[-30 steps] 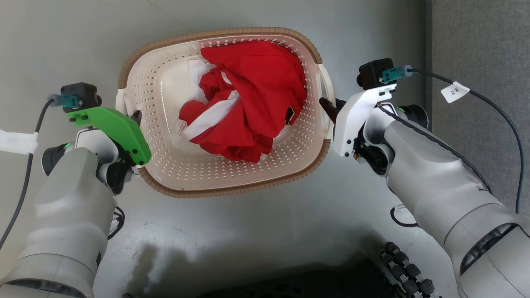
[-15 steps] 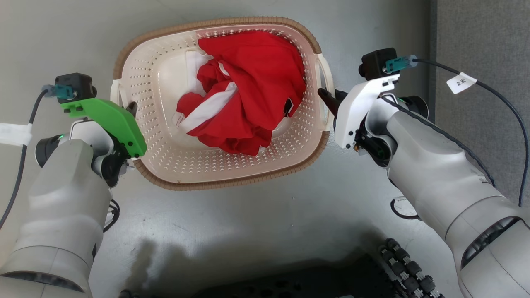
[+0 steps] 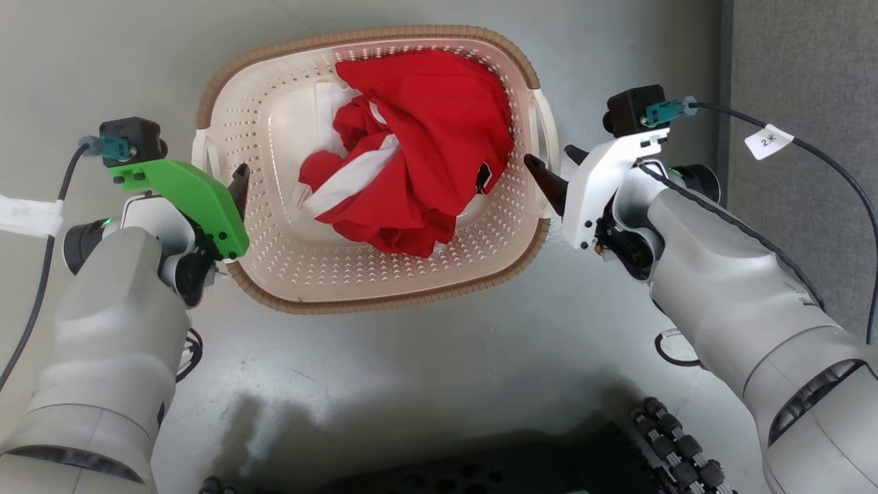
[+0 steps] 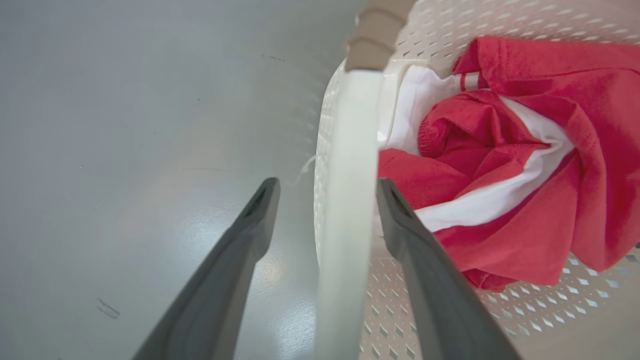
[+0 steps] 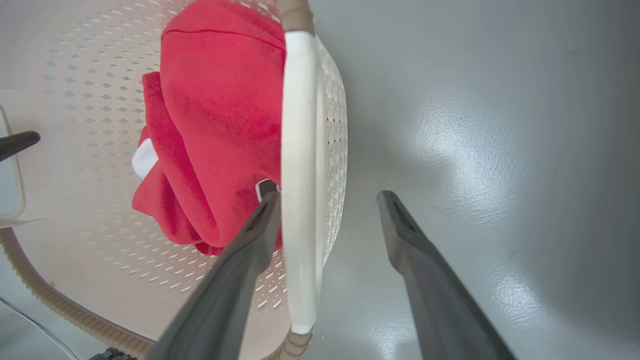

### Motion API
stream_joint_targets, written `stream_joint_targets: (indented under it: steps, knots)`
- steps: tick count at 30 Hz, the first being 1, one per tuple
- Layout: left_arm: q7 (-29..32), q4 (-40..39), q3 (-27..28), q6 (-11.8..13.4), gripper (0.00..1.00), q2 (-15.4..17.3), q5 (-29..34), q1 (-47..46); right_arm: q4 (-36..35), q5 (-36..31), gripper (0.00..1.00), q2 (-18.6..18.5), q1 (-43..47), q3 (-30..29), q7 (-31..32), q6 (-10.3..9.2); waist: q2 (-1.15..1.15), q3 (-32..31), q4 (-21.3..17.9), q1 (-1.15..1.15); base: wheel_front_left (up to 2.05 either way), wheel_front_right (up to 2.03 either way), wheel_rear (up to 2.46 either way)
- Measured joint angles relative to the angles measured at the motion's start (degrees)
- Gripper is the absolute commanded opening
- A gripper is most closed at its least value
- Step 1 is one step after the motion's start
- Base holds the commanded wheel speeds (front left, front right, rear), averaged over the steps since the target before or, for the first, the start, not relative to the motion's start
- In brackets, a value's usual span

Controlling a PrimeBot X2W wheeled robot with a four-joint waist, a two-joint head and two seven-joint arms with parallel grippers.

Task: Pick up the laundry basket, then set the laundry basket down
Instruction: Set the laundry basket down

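The laundry basket is cream-white with a brown rim. It stands on the grey floor and holds a crumpled red and white garment. My left gripper is open. It straddles the basket's left handle, with one finger inside the basket and one outside, and there is a gap on the outer side. My right gripper is open around the right handle. Its inner finger is close against that handle and its outer finger stands well off it.
A darker grey carpeted strip runs along the right edge. My dark wheeled base lies at the bottom. Cables trail from both wrists, and a white tape strip sits at the far left.
Both grippers have opened and let go of the handles; the right one's second finger now shows. The basket has shifted slightly in the picture.
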Motion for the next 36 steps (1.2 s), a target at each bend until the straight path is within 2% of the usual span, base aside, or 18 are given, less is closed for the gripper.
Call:
stream_joint_targets:
  steps: [5, 14, 28, 36]
  knots:
    - [-0.33, -0.09, -0.38, 0.00, 1.00, -0.03, -0.08, 0.03, 0.05, 0.47, 1.00, 0.00, 0.04, 0.03, -0.67, 0.05, 0.00, -1.14, 0.22, 0.00, 0.00, 0.00, 0.00]
    - [-6.32, -1.24, -1.51, 0.00, 1.00, 0.20, 0.02, 2.24, 0.08, 0.46, 1.00, 0.00, 0.97, 0.21, -5.33, 0.13, 0.00, -4.80, 0.17, 0.00, 0.00, 0.00, 0.00]
    - [-16.39, -4.04, -3.48, 0.00, 1.00, 0.51, 1.01, 9.28, 0.26, 0.48, 1.00, -1.08, 6.81, -0.64, -14.79, 0.14, 0.00, -15.61, -0.27, 0.00, 0.00, 0.00, 0.00]
    - [-17.75, -6.44, -3.07, 0.00, 1.00, 1.12, 1.01, 11.92, -1.93, 0.30, 1.00, -2.08, 8.44, -1.74, -15.62, 0.14, 0.00, -20.99, -0.11, 0.00, 0.00, 0.00, 0.00]
